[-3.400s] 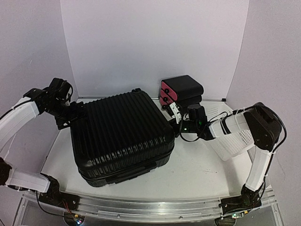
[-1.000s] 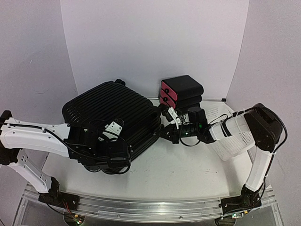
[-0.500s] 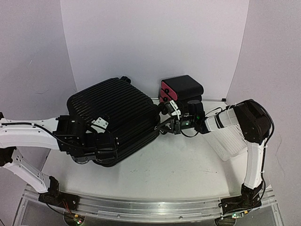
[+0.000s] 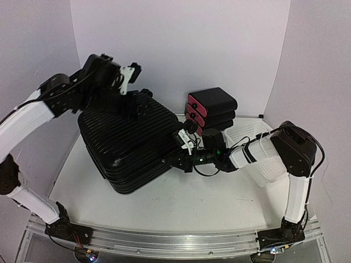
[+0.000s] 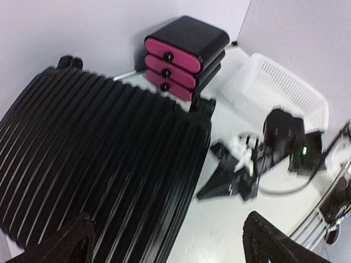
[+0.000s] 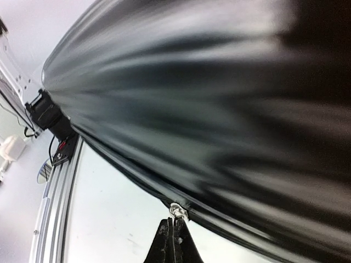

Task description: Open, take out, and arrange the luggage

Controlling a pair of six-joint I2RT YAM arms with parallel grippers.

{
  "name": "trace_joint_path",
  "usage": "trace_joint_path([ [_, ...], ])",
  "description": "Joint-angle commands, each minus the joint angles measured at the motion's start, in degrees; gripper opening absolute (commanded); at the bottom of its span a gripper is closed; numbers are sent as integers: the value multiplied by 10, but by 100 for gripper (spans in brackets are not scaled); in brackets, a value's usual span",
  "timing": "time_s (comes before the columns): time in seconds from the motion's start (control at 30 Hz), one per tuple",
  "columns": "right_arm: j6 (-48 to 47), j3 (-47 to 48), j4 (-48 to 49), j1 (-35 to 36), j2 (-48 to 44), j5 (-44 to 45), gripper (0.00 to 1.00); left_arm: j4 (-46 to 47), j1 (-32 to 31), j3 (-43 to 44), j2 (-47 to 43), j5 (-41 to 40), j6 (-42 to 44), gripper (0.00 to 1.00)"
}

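Risk first, from the top view: the luggage (image 4: 129, 142) lies on the surface just left of the stack of pink-fronted boxes (image 4: 211, 108) and nearer to us, tipped so its ribbed face slopes, and nothing braces it. The left end effector (image 4: 123, 87) hangs over its far end, well left of the boxes. The right end effector (image 4: 174, 161) reaches the seam in front of the boxes. We judge that a tug along the zipper could drag or tip the whole case, perhaps against the boxes, instead of running the slider. Its wheeled end points at the boxes, and its long axis runs from them toward the near left.

From the left wrist, the fingers (image 5: 63, 244) stand wide apart over the ribbed face, holding nothing. The ribs follow the long axis, one wheel (image 5: 203, 107) sits just below the boxes, and a white basket (image 5: 274, 90) lies right of them.

From the right wrist, much is blurred. The fingers are pressed together and seem pinched on a small metal zipper pull (image 6: 176, 210) at the seam. We think so thin a hold could slip off.
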Motion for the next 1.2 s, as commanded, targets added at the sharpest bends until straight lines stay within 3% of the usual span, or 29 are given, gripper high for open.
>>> trace_joint_path([
  [0.0,-7,2,31,66,-28,77,0,80,59,155,158,173,76,91],
  [0.17,4,-6,39,82,-32,112,0,56,76,366,330,205,128,90],
  [0.27,3,-13,39,82,-38,121,0,39,77,480,424,163,159,90],
  [0.43,10,-21,39,83,-43,123,0,40,78,557,520,132,225,84],
  [0.67,6,-39,39,85,-49,141,0,42,80,476,547,114,279,78],
  [0.93,-10,-76,46,82,-77,219,0,42,86,346,479,97,280,71],
  [1.17,43,-86,79,16,-78,181,0,43,96,260,423,88,251,68],
])
